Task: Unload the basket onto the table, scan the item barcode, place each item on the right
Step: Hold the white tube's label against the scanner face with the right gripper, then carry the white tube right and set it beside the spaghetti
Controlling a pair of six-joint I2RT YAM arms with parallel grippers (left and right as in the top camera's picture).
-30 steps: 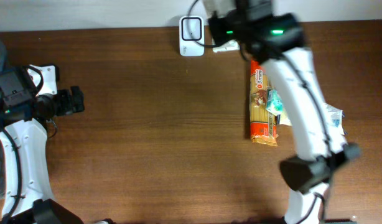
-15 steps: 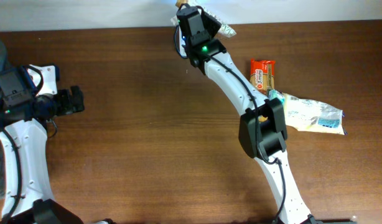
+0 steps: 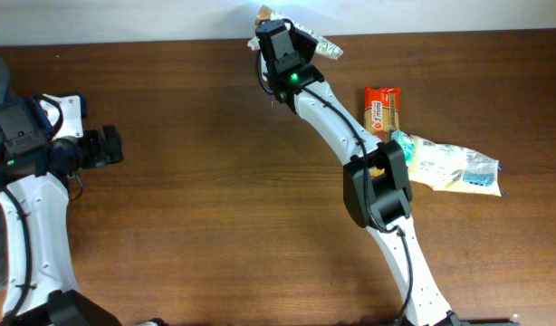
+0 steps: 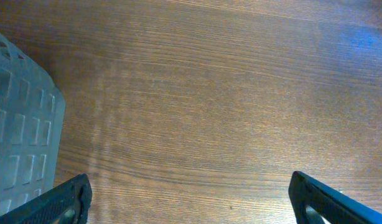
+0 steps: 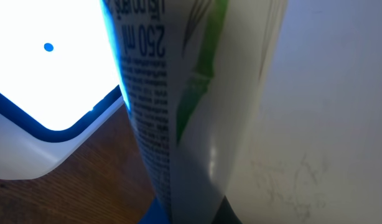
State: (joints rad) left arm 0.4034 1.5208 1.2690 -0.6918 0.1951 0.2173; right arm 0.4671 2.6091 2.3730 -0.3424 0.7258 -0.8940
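My right gripper [image 3: 280, 38] reaches to the table's far edge and is shut on the item [image 3: 316, 43], a white tube. In the right wrist view the tube [image 5: 197, 93] fills the middle, with green stripes and "250 ml" in small print. It stands right beside the scanner's [image 5: 41, 81] bright white face with its blue border. Of my right gripper [image 5: 194, 218] only the finger roots show at the bottom edge. In the overhead view the arm hides the scanner. My left gripper [image 3: 106, 147] rests at the far left, open and empty; in its wrist view the left gripper [image 4: 197, 205] frames bare wood.
An orange pasta packet [image 3: 383, 107] lies right of centre, partly under the right arm. A clear bag with teal print [image 3: 455, 169] lies beside it. A pale blue-grey crate [image 4: 20, 130] stands at the table's left end, close to the left gripper.
The right arm has swung its wrist leftward with the tube, from above the pasta packet to over the scanner. In the last half second it barely shifted. The left arm is still.
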